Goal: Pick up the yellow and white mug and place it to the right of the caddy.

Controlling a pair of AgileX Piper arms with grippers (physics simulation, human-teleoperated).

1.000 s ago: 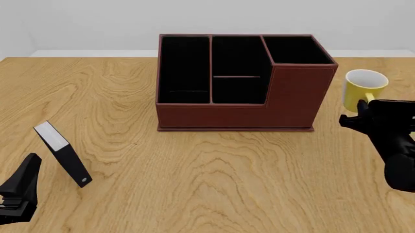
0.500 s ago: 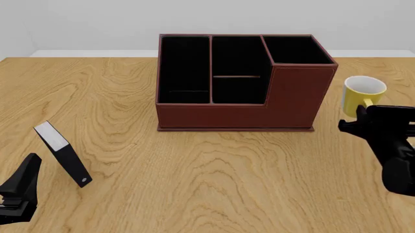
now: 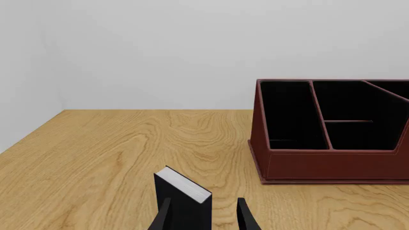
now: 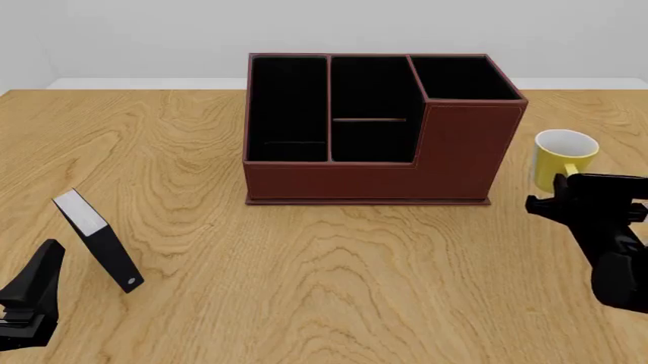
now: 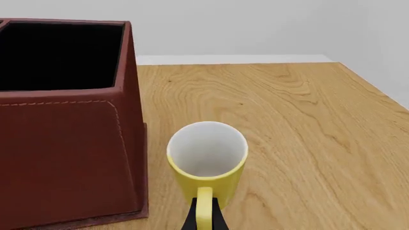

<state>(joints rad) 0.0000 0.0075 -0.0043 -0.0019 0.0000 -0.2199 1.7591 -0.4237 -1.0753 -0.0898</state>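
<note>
Left pincer (image 4: 26, 299): nearest to you, at the front-left corner of the desk (image 4: 335, 280) and cut off by the frame edge in the front view. In its wrist view you see two finger tips (image 3: 246, 218), apart with the black and white slab between them.
Black and white slab (image 4: 99, 240): just past the left pincer, tilted on edge, white face up. The left wrist view hides its lower part behind one finger, so you cannot tell whether they touch.
Right pincer (image 4: 579, 199): at the right edge, its arm running out of frame. Its fingers are drawn together on the mug's handle; in the wrist view only slivers of black show either side of the yellow loop at the frame's edge.
Yellow and white mug (image 5: 207, 158): upright, mouth open to you, white inside, just to the right of the caddy with a strip of bare wood between them. Its base is hidden behind the pincer in the front view, so you cannot tell whether it rests on the desk.
Caddy (image 4: 375, 163): beyond the middle of the desk; its black-lined compartments are too dark to see into.
</note>
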